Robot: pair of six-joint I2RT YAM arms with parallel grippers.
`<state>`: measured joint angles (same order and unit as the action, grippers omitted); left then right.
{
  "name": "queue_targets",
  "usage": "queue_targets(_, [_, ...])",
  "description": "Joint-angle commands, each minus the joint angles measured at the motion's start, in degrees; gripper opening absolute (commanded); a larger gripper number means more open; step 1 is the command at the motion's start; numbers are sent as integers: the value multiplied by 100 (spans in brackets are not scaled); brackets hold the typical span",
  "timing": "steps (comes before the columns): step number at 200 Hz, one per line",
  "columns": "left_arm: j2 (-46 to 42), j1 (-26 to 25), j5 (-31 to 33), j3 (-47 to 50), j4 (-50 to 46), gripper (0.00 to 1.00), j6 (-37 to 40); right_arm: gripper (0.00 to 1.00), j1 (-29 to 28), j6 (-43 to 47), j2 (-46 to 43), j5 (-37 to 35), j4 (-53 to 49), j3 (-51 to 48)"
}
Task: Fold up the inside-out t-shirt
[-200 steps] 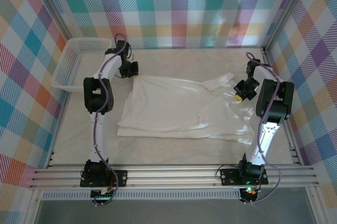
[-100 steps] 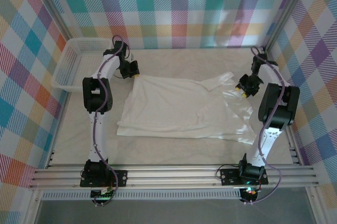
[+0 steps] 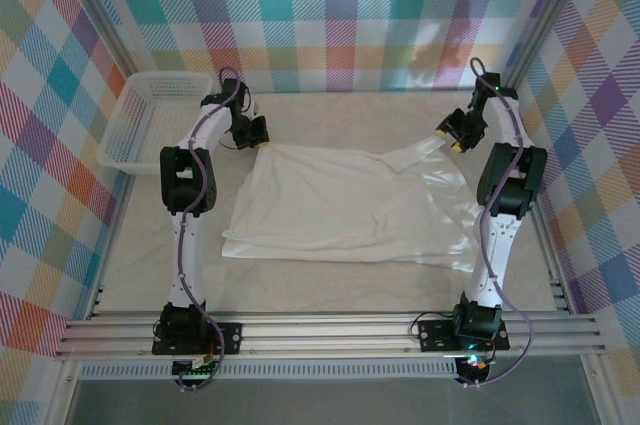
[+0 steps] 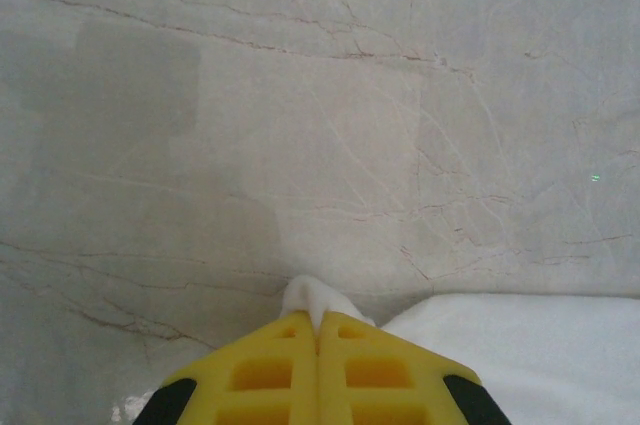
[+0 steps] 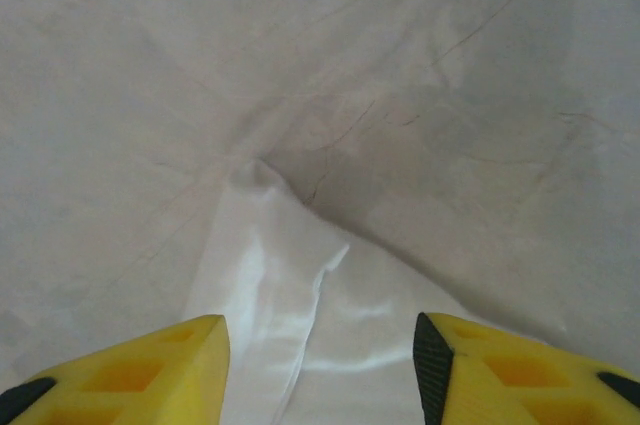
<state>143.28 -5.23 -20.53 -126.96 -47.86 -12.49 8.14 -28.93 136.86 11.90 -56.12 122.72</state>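
A pale, marble-veined table (image 3: pixel 350 115) sits inside a booth with pastel plaid walls (image 3: pixel 330 15). A white plastic lattice basket (image 3: pixel 140 120) rests at the far left edge.

From above, the inside-out t-shirt (image 3: pixel 340 200) lies across the middle of the table. It is plain white, thin and mostly flat, with soft creases toward the right and a doubled layer along its near left edge.

The left gripper (image 3: pixel 258 135) is at the shirt's far left corner and the right gripper (image 3: pixel 452 135) at its far right sleeve.

The left wrist view adds the grip itself: the yellow ribbed fingers (image 4: pixel 270 375) are clenched on a small white tuft of the shirt's corner, which pokes out between the tips.

The right wrist view shows that gripper (image 5: pixel 320 330) released, its fingers spread wide. The glossy, rumpled sleeve tip (image 5: pixel 270 275) lies loose on the table between them.
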Motion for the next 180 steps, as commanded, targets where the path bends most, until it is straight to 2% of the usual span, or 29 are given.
queue_targets(1, [-189,-39,-65,70,-4,0,122,41,-78,115,277,235,-436,635])
queue_targets(31, [-163,-43,-56,75,4,0,124,0,-153,98,525,325,-628,1189])
queue_targets(74, [-165,-78,-104,101,22,0,118,0,-335,-770,494,1208,-180,1193])
queue_targets(103, [-156,-171,-124,110,24,0,115,0,-329,-2269,727,2461,1506,1077])
queue_targets(107, [-152,-183,-133,118,23,0,108,6,-316,-2383,772,2577,1741,1122])
queue_targets(117, [-170,-205,-140,151,28,0,111,34,-288,-2333,900,2474,1715,1452])
queue_targets(124, [-184,-219,-145,192,38,0,110,44,-246,-2032,982,2222,1383,1796])
queue_targets(136, [-225,-232,-161,261,64,0,115,46,-170,-1276,1027,1717,649,2218])
queue_targets(150, [-286,-241,-154,374,92,0,148,46,-120,-169,894,779,-174,2271])
queue_targets(169, [-328,-246,-108,400,62,0,218,45,-119,1051,561,-340,-709,1684])
queue_targets(180, [-347,-244,-81,392,48,0,247,45,-120,1530,387,-716,-774,1288])
